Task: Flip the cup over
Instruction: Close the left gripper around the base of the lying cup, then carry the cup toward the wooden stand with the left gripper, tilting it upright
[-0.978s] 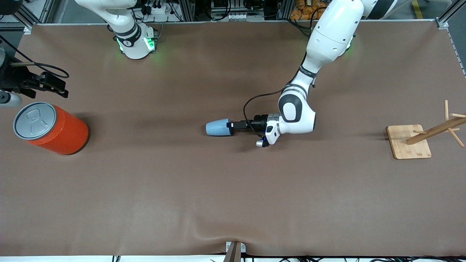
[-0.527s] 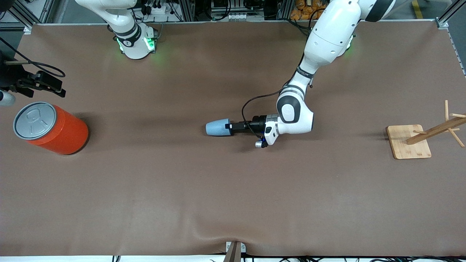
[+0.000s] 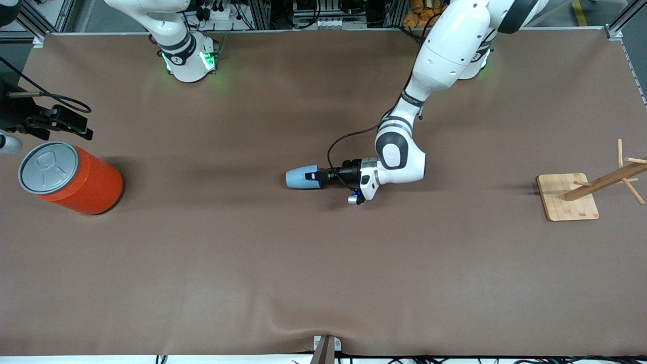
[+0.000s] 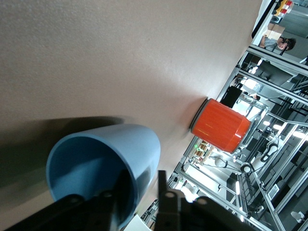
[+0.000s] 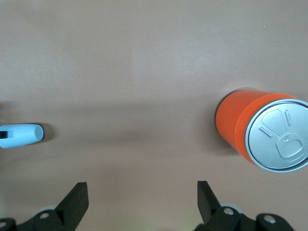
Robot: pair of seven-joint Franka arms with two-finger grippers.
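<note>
Tabletop point(image 3: 323, 263) covered in smooth matte brown sheeting fills nearly the whole front frame, with a slight ripple at the bottom centre. White glossy left arm point(image 3: 445, 45) reaches down from the upper right of the frame to the centre. Orange cylindrical canister point(image 3: 83, 182) with a smooth wall and a flat grey metal lid embossed with a pull-tab outline stands at the middle left. Bamboo stand point(image 3: 566, 197), a square base with a slanted pegged post, sits at the middle right. Light-blue matte tapered cup point(image 3: 302, 179) lies on its side at the centre, narrow closed end pointing toward the canister, darker blue mouth facing the left gripper point(image 3: 314, 176). That gripper's black fingers straddle the rim, one inside the mouth and one outside the wall, not visibly clenched. Right gripper point(image 3: 55, 124), black, waits spread wide over the table beside the canister at the left edge. No readable writing.
</note>
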